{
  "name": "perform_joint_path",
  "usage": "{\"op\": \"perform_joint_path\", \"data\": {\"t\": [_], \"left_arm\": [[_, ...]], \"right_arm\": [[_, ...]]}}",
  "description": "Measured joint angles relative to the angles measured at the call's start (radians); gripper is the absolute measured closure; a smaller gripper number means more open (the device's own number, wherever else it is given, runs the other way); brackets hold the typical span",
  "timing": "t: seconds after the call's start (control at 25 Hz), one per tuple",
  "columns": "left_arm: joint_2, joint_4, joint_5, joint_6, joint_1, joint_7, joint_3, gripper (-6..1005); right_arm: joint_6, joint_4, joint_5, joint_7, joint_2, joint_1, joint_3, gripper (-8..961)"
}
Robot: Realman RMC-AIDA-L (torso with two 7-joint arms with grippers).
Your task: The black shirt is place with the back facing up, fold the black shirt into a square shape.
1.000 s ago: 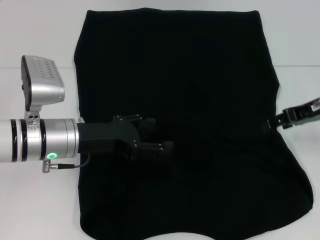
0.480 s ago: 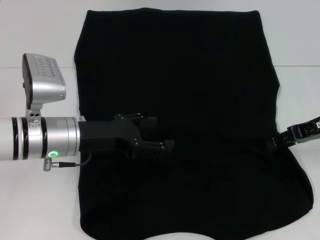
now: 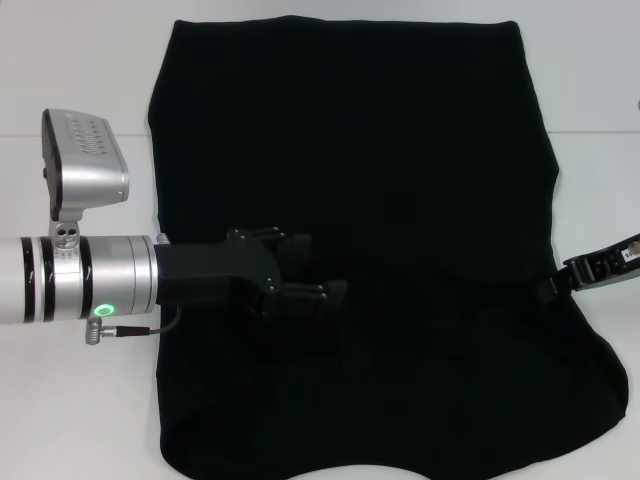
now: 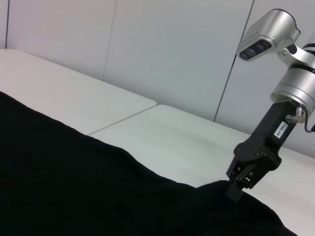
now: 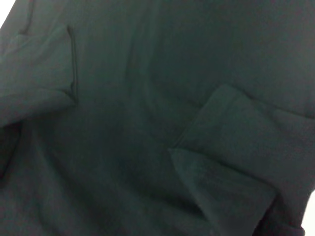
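A small white label [image 4: 279, 132] is seen on the black body of the right gripper [image 4: 236, 189], up the arm from where the fingers are closing at the edge of the black shirt [image 4: 74, 187]. A short row of dark characters, seemingly digits, is printed along it, but they cannot be read with certainty. In the head view the same label [image 3: 628, 252] is seen just beyond the right edge of the black shirt [image 3: 350, 130]; its print cannot be made out there. No other text, brand or number is legible.
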Motion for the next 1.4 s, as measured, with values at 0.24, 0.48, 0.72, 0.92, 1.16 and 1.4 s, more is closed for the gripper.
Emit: {"op": "perform_joint_path", "data": {"t": [0.24, 0.48, 0.72, 0.92, 1.16, 1.4], "left_arm": [[0.000, 0.001, 0.003, 0.000, 0.000, 0.001, 0.000, 113], [0.000, 0.001, 0.006, 0.003, 0.000, 0.000, 0.000, 113], [0.000, 0.000, 0.001, 0.006, -0.001, 0.000, 0.000, 114], [0.000, 0.000, 0.000, 0.007, 0.000, 0.000, 0.000, 114], [0.000, -0.001, -0.001, 0.002, 0.000, 0.000, 0.000, 114], [0.000, 0.002, -0.001, 0.000, 0.001, 0.000, -0.004, 114]], "right_arm": [[-0.013, -0.008, 0.034, -0.018, 0.006, -0.003, 0.000, 838], [-0.037, -0.017, 0.088, -0.048, -0.006, 0.001, 0.000, 949], [-0.055, -0.013, 0.090, -0.063, 0.003, 0.018, -0.019, 942], [-0.081, -0.008, 0.089, -0.067, 0.010, 0.023, -0.054, 937], [-0.114, -0.016, 0.089, -0.077, 0.024, 0.031, -0.079, 930], [-0.113, -0.016, 0.087, -0.079, 0.034, 0.051, -0.127, 723]]}}
